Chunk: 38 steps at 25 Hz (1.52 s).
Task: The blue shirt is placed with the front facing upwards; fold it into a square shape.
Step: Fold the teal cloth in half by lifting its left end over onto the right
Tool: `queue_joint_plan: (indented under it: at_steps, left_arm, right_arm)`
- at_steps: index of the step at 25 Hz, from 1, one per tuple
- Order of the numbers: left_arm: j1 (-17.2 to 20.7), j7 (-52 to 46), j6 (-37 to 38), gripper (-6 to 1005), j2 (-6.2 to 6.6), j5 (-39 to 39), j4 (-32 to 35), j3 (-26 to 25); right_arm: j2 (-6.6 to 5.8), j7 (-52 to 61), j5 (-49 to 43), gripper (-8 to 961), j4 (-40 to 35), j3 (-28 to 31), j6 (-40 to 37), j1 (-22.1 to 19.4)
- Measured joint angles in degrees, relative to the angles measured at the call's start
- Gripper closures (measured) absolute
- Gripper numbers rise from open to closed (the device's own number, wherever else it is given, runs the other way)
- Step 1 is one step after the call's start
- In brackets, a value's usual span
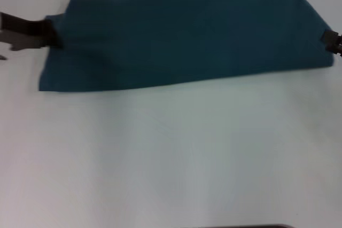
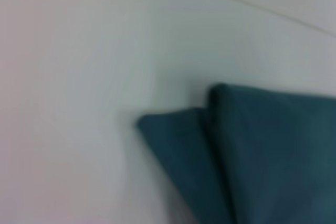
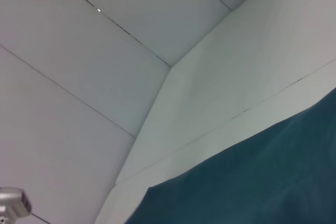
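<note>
The blue shirt [image 1: 181, 38] lies across the far part of the white table [image 1: 171, 153] as a long folded band, with plain teal cloth facing up and no letters showing. My left gripper [image 1: 49, 34] is at the band's left end and touches its edge. At the band's right end, my right gripper [image 1: 331, 42] shows only as a dark tip. In the left wrist view a folded corner of the shirt [image 2: 252, 161] rests on the table in two layers. The right wrist view has the shirt [image 3: 262, 182] along one side.
The white table runs from the shirt to the near edge, where a dark strip [image 1: 240, 226] shows. Pale wall panels [image 3: 105, 51] with thin seams stand behind the table in the right wrist view.
</note>
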Motion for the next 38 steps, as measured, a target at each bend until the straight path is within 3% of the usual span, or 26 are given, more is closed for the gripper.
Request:
queue_joint_plan:
  at_steps: [13,17,22,29,33,38]
  left_arm:
    - [3.5,-0.4,0.4,958,7.20,0.1,0.5,-6.8]
    - [3.9,-0.7,-0.3,958,8.25,0.5,0.6,-7.2]
    - [4.0,-1.2,0.0,958,8.42,1.6,0.2,-7.6]
    - [2.7,-1.2,6.2,958,7.91,0.7,-2.0,-8.4]
    - [0.9,-0.9,12.9,958,7.04,-1.9,-4.9,-9.7]
    - [-0.2,-1.1,15.0,957,6.32,-2.1,-6.4,-9.7]
  right_arm:
    - [-0.14,0.7,0.0,26,0.0,0.0,0.5,0.2]
    - [-0.14,0.7,-0.2,26,0.0,0.0,0.9,0.2]
    - [-0.14,0.7,-0.2,26,0.0,0.0,1.0,0.2]
    - [-0.10,0.3,-0.3,26,0.0,-0.5,1.1,0.1]
    - [0.11,0.1,-0.4,26,0.0,-0.6,2.1,0.2]
    - [0.28,0.1,-1.5,26,0.0,-0.7,2.6,0.4]
